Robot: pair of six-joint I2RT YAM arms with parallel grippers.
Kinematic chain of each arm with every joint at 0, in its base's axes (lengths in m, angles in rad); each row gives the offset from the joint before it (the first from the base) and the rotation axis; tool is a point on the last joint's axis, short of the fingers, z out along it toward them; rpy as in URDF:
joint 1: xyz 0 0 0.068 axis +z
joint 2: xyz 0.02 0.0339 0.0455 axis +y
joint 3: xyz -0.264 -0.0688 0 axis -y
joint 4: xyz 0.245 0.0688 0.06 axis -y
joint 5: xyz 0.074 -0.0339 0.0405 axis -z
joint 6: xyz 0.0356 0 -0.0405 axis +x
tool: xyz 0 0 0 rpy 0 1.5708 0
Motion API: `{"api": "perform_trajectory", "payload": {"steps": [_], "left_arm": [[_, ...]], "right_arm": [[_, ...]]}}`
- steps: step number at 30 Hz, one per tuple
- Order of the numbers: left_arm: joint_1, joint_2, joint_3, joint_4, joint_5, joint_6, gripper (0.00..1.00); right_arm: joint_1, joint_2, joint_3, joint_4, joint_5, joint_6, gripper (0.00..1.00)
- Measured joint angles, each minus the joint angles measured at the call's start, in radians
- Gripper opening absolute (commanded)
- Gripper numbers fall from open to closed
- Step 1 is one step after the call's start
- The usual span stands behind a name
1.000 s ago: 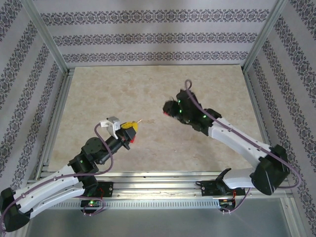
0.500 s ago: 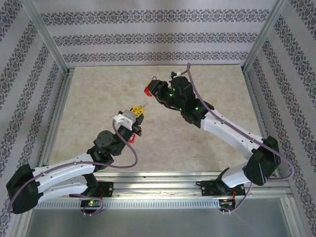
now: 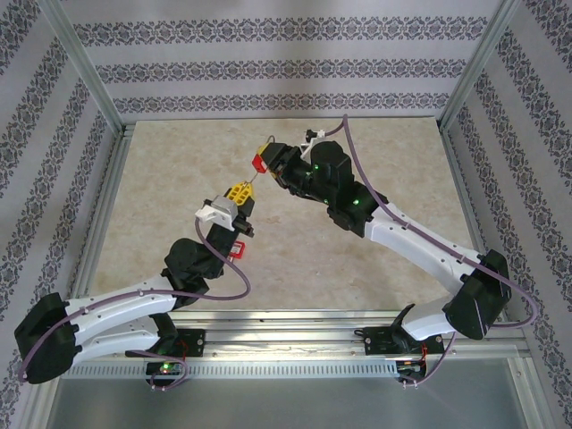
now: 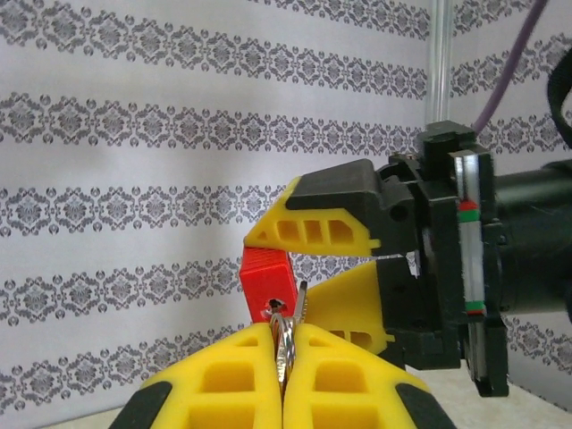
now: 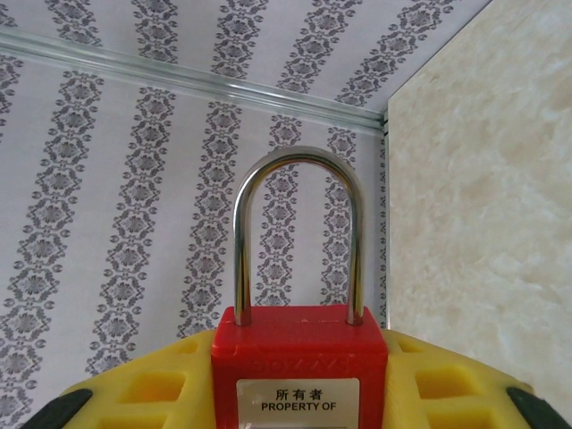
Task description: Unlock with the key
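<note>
A red padlock [image 3: 260,164] with a steel shackle [image 5: 299,234] hangs above the table, and my right gripper [image 3: 270,162] is shut on its body [image 5: 299,380]. The shackle is closed and points away from the wrist. My left gripper [image 3: 241,193] is shut on a silver key [image 4: 288,338], pinched between its yellow fingers [image 4: 223,380]. In the left wrist view the key's tip reaches the keyhole on the bottom of the padlock [image 4: 266,275]. The right gripper's yellow fingers [image 4: 326,228] clamp the lock from above and below. How deep the key sits I cannot tell.
Both grippers meet in the air over the back middle of the beige table [image 3: 357,259]. An aluminium frame [image 3: 89,80] and patterned walls enclose the table on three sides.
Both arms rose and came together. The right gripper carried the padlock left and back; the left gripper brought the key up and back until its tip met the lock's bottom.
</note>
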Motion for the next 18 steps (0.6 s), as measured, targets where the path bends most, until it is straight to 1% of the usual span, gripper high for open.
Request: {"api": "perform_trajectory", "payload": {"steps": [3, 8, 13, 18], "left_arm": [[0.010, -0.016, -0.002, -0.009, -0.009, -0.051, 0.00], [0.042, -0.047, -0.002, -0.089, -0.013, -0.153, 0.00], [0.042, -0.048, -0.002, -0.135, -0.014, -0.197, 0.00], [0.042, -0.048, -0.002, -0.147, -0.014, -0.214, 0.00]], "right_arm": [[0.003, 0.000, 0.000, 0.003, 0.000, 0.000, 0.08], [0.009, 0.000, 0.000, 0.007, 0.001, 0.000, 0.08], [0.018, 0.000, 0.000, 0.007, 0.004, 0.000, 0.08], [0.029, 0.000, 0.000, 0.007, 0.005, 0.000, 0.07]]}}
